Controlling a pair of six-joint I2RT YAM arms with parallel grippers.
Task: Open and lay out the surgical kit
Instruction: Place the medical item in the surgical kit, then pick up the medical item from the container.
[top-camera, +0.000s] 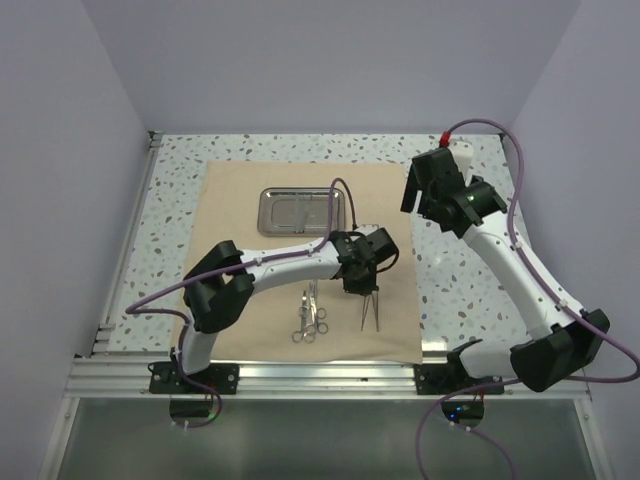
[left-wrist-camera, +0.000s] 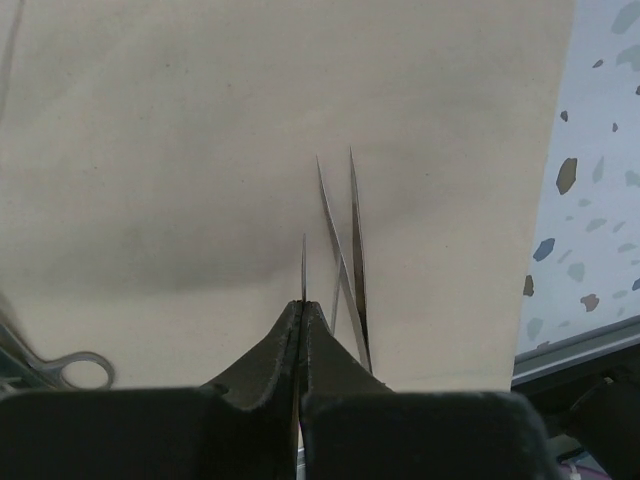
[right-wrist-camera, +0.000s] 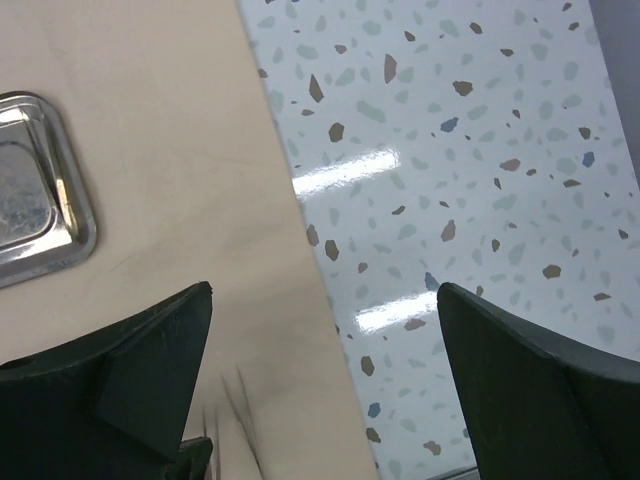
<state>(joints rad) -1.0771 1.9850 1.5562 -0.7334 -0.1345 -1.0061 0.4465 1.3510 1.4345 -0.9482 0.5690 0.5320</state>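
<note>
1. Step in hand looks like layout. The tan cloth wrap (top-camera: 230, 215) lies flat on the speckled white desk (top-camera: 180, 180), with the small shiny steel tray (top-camera: 261, 212) on its far half.
2. Ring-handled silver instruments (top-camera: 310, 315) lie near the front edge.
3. Left fingers (left-wrist-camera: 270, 350) are pressed together beside the thin silver tweezers (left-wrist-camera: 358, 255); can't tell if gripped.
4. Right fingers (right-wrist-camera: 130, 350) are wide and empty.
5. Next, probably: space the tools apart.
6. No readable writing.

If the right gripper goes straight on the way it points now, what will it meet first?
Probably the right edge of the tan cloth, or the speckled table beside it; nothing else shows ahead of the open right gripper. Depth is unclear.
</note>
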